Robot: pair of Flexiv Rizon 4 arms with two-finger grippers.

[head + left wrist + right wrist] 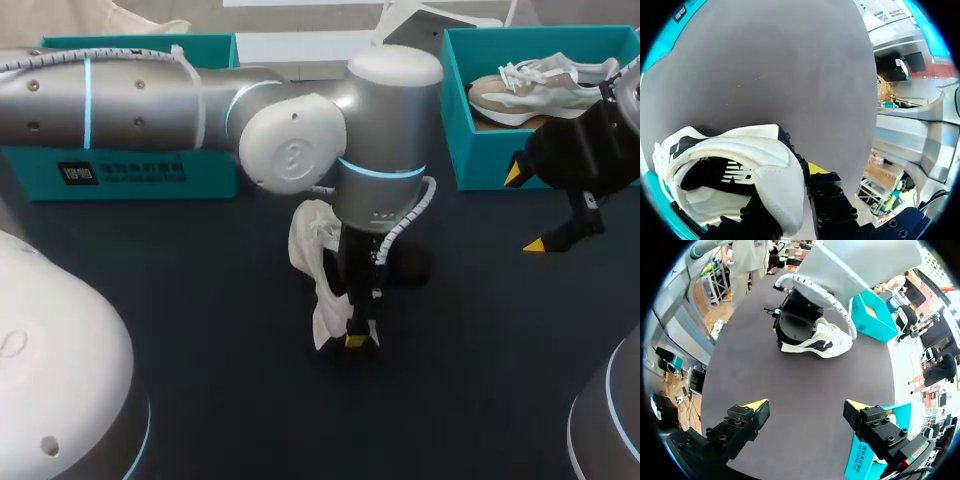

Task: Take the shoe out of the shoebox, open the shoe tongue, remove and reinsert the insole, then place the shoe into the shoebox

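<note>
left claw [360, 338] clenched on white shoe [312, 250] at middle of bench [200, 350]; right claw [525, 208] released beside teal shoebox [458, 140]; lettering on the shoe reads NB.

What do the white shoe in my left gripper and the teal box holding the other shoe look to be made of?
White shoe: smooth matte upper, probably synthetic leather, judging by its even, slightly creased surface. The inner lining looks like soft fabric. Teal box: likely cardboard with a matte finish, given its thin flat walls and sharp folded corners.

two shoes [312, 250] [540, 85], two teal shoeboxes [130, 175] [480, 160]
</note>
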